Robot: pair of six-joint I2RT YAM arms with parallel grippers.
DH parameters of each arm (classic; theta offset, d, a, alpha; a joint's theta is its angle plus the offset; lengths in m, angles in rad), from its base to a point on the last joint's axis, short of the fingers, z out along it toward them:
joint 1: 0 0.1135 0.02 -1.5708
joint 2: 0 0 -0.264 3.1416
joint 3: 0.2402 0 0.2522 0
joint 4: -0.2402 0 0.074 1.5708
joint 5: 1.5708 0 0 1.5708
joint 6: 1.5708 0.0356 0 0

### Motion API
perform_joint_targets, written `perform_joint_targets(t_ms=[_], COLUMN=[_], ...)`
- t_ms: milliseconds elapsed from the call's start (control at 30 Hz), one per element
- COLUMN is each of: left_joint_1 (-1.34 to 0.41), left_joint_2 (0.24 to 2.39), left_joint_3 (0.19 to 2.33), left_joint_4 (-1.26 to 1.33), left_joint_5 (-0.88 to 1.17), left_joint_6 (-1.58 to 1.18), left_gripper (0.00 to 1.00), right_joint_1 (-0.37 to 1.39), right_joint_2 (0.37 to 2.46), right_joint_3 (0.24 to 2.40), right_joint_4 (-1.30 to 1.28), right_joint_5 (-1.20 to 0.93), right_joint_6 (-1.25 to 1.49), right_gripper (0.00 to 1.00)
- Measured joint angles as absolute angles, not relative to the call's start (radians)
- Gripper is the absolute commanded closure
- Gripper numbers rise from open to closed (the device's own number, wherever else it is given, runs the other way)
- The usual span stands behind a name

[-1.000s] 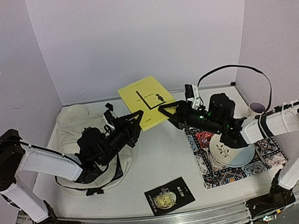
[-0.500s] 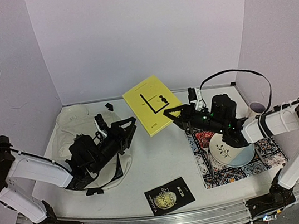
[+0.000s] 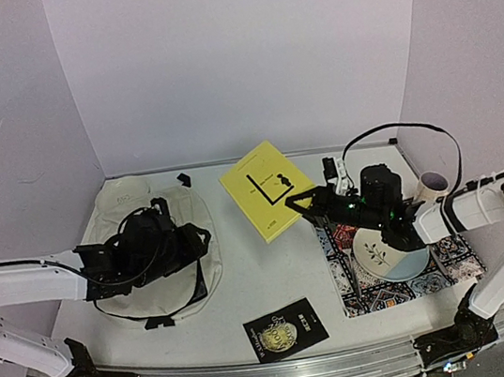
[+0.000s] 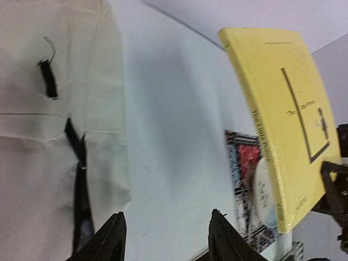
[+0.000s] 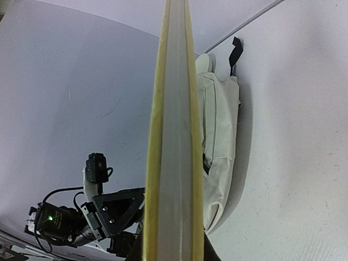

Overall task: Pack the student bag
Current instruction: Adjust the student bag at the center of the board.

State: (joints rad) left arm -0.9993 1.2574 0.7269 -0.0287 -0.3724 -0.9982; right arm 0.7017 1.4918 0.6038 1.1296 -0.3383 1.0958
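Observation:
The cream student bag [image 3: 165, 275] lies flat at the left of the table. It also shows in the left wrist view [image 4: 38, 136] and in the right wrist view [image 5: 219, 136]. My right gripper [image 3: 300, 204] is shut on the lower right edge of a yellow book [image 3: 266, 189] and holds it tilted above the table, right of the bag. The right wrist view shows the book edge-on [image 5: 172, 136] between the jaws [image 5: 172, 251]. My left gripper [image 3: 201, 242] is open and empty over the bag's right side; its fingertips [image 4: 115, 239] frame bare table, with the yellow book [image 4: 283, 114] beyond.
A black book [image 3: 285, 330] lies near the front edge. A patterned cloth mat [image 3: 445, 262] at the right carries a plate [image 3: 387, 254]. A cup [image 3: 433, 182] stands behind the mat. Walls close the back and sides.
My right gripper has kept hold of the yellow book and carried it right. My left gripper has pulled back left, away from the book, and now sits over the bag.

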Motion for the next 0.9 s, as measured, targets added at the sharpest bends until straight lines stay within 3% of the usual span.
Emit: perform_joint_targets(t_ms=[267,767,900], left_joint_1=[-0.998,-0.988,-0.982], left_joint_2=[1.34,1.676,1.696], left_joint_3=[0.805,0.927,0.937], left_joint_4=[-0.311,-0.37,-0.376], left_joint_5=[-0.312,-0.194,-0.193], left_joint_6=[-0.988,-0.937,-0.935], left_gripper=[0.51,0.58,0.67], right_joint_1=[0.702,0.702,0.702], right_joint_2=[1.487,1.402,1.394], right_joint_3=[0.572,0.541,0.535], right_joint_4=[1.103,1.047,1.045], right_joint_5=[-0.349,-0.347,-0.347], right_joint_6=[1.079,1.025,1.015], right_gripper=[1.0,1.0,1.0])
